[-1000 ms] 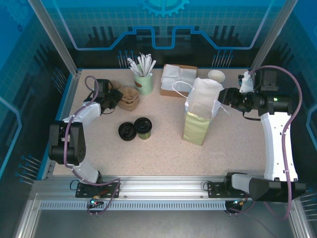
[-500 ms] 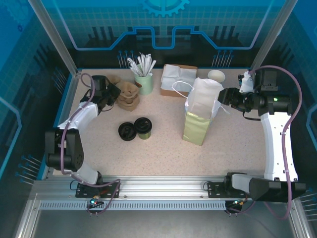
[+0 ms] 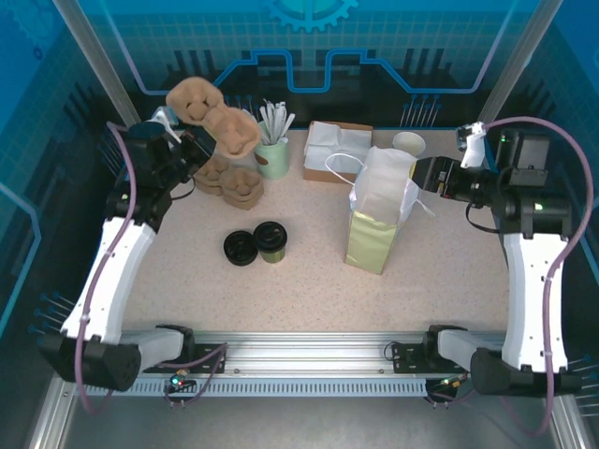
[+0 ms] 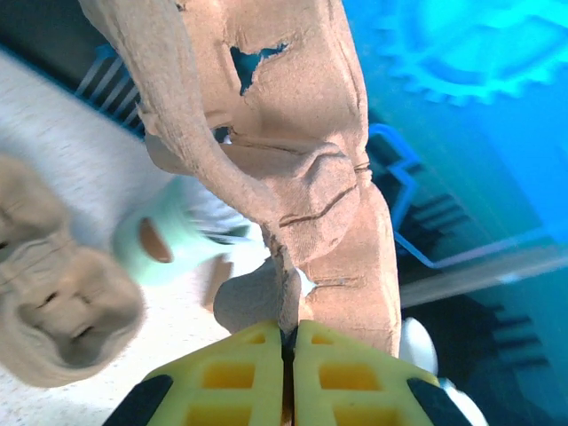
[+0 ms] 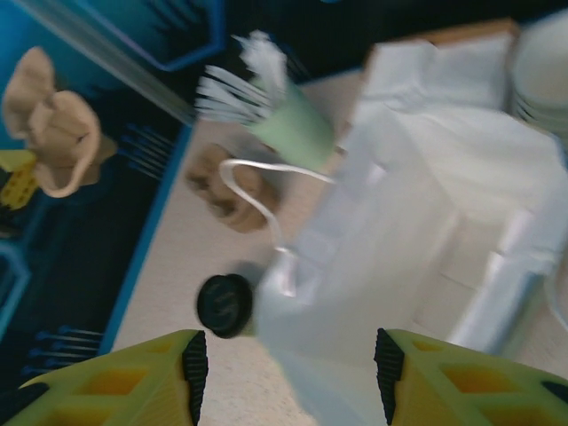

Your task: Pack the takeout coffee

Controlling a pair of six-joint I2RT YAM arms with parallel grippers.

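Note:
The takeout coffee (image 3: 271,240), a short olive-green cup with a black lid, stands mid-table, left of the tall white paper bag (image 3: 379,220). My left gripper (image 3: 192,140) is raised over the back left corner, shut on the edge of a brown pulp cup carrier (image 3: 213,117). In the left wrist view the yellow fingers (image 4: 240,373) pinch that carrier (image 4: 293,160). My right gripper (image 3: 421,178) hovers open at the bag's upper right edge. Seen from the right wrist, the gripper (image 5: 291,377) has the blurred bag (image 5: 399,248) beyond its jaws.
A loose black lid (image 3: 240,248) lies left of the coffee. More carriers (image 3: 234,182) are stacked at back left, beside a green utensil cup (image 3: 271,154). A napkin box (image 3: 337,150) and white cups (image 3: 409,143) stand behind the bag.
My left gripper closed on a carrier from the stack and lifted it high toward the back left. The right arm shifted slightly and stayed open by the bag.

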